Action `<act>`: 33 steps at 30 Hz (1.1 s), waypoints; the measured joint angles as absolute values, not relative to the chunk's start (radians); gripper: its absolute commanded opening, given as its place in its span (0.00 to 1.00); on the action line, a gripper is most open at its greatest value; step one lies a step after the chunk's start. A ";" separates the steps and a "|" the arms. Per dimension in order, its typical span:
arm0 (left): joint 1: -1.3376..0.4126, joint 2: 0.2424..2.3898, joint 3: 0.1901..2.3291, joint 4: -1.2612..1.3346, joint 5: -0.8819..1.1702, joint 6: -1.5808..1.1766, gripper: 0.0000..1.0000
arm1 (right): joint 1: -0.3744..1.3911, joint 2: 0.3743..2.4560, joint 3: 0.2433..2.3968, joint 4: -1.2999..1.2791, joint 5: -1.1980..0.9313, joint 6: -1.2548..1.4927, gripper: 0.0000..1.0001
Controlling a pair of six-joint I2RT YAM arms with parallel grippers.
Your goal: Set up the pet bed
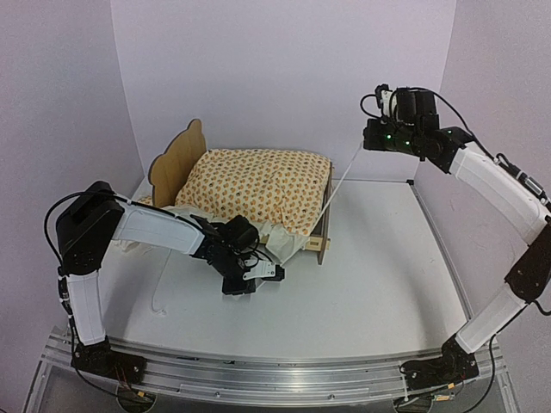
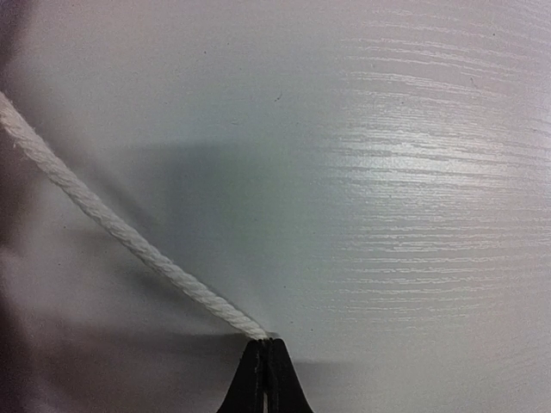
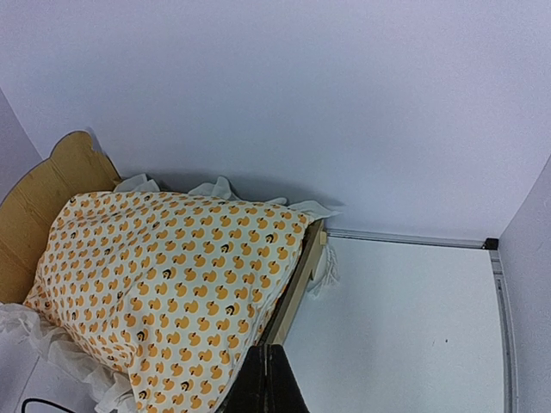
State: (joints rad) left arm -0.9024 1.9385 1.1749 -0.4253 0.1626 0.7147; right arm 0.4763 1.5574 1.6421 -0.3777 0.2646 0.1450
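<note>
Pulling evenly should seat the cream orange-dotted mattress cushion (image 1: 258,185) in the light plywood pet bed (image 1: 176,163). Left pincer (image 2: 265,361) clamps a white twisted cord (image 2: 112,228); right pincer (image 3: 265,366), raised high, clamps a taut white tie (image 1: 343,176).

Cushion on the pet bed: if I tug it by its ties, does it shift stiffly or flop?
Likely floppy: the cushion bulges and sags over the pet bed's edge. Probably light: puffy stuffed fabric. Pulled by one thin tie, it may bunch up, not slide.

Lab robot cell: left arm (image 1: 155,225), right arm (image 1: 495,181) on near aluminium rail (image 1: 275,366), white table (image 1: 379,284), plain backdrop walls (image 1: 284,69).
</note>
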 measured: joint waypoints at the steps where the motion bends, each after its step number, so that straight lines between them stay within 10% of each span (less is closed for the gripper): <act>1: -0.902 1.938 1.176 -0.426 0.165 0.715 0.00 | 0.476 1.557 1.642 -0.379 0.262 0.144 0.00; 11: -0.959 1.993 1.395 -0.621 0.324 0.677 0.01 | 0.520 1.433 1.311 -0.365 -0.203 0.219 0.00; 19: -1.015 1.995 1.452 -0.712 0.480 0.697 0.59 | 0.629 1.254 0.805 -0.446 -0.434 0.464 0.00; 27: -0.914 1.974 1.492 -0.910 0.531 0.780 0.68 | 0.627 1.556 0.782 -0.656 -0.459 0.569 0.00; 33: -0.693 1.883 1.636 -1.005 0.488 0.824 0.86 | 0.627 1.677 0.859 -0.726 -0.443 0.572 0.57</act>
State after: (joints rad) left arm -0.6934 1.8827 1.6360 -1.0045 0.4878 0.8240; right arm 0.6273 1.6775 0.8588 -0.7262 -0.4434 0.5724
